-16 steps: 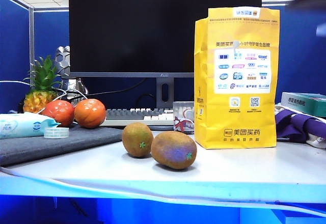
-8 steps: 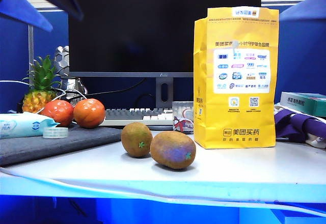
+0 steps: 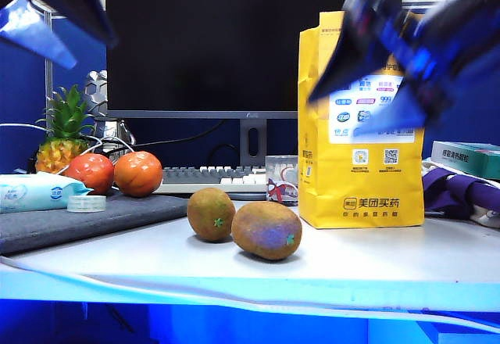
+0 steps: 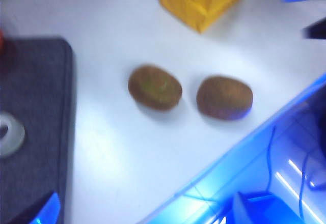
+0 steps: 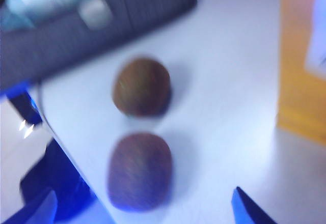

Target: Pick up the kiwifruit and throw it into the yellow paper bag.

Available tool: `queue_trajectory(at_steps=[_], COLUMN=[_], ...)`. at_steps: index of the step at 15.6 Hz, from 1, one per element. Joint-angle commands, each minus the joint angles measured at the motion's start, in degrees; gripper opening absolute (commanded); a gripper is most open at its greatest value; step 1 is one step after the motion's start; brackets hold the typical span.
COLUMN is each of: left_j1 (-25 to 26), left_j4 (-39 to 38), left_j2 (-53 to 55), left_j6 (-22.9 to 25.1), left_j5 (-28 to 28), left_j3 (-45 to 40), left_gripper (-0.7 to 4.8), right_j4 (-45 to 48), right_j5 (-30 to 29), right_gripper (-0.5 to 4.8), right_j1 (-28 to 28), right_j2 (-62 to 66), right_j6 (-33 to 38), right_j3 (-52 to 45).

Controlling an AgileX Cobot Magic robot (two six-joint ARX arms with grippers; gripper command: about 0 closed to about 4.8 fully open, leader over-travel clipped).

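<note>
The large, wide-oval brown kiwifruit [image 3: 266,231] with a purplish sheen and a small green star mark lies on the white surface [image 3: 391,258], near its front edge. A smaller, rounder olive-brown kiwifruit [image 3: 211,213] sits just beside it, nearly touching, on the side away from the bag. The tall, upright bright yellow paper bag [image 3: 351,195] stands near the large fruit, slightly behind it.

Your right claw [image 3: 367,86] appears as a dark blue blur high in front of the bag, its fingers spread wide and holding nothing. Your left claw [image 3: 43,16] shows only as a blurred dark shape at the upper corner opposite; it is spread wide and empty.

To do this step well, bring the right claw down over the larger fruit only. Set the fingers across its narrow width, keep them off the smaller neighbour, and close gently so the fruit does not roll off the front edge.
</note>
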Motion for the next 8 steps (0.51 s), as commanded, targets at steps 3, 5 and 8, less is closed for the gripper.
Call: queue_trajectory(at_steps=[3,5,8], left_j1=[0.02,0.02,0.02], left_j4=[-0.39,0.15,0.61], left_j2=[-0.15,-0.15,-0.15], left_j6=[-0.68,-0.68,-0.7], left_j5=[3.98,4.66,4.87], left_j3=[0.15,0.15,0.15], left_gripper=[4.79,4.79,4.79], right_j4=[0.7,2.58,6.86], right_j5=[-4.02,-4.37,-3.08], right_gripper=[4.79,4.79,4.79], right_j1=[0.81,2.49,5.07], right_j2=[9.01,11.41,13.64], right_j6=[-1.22,-1.22,-1.27], right_j3=[1.22,1.46,1.49])
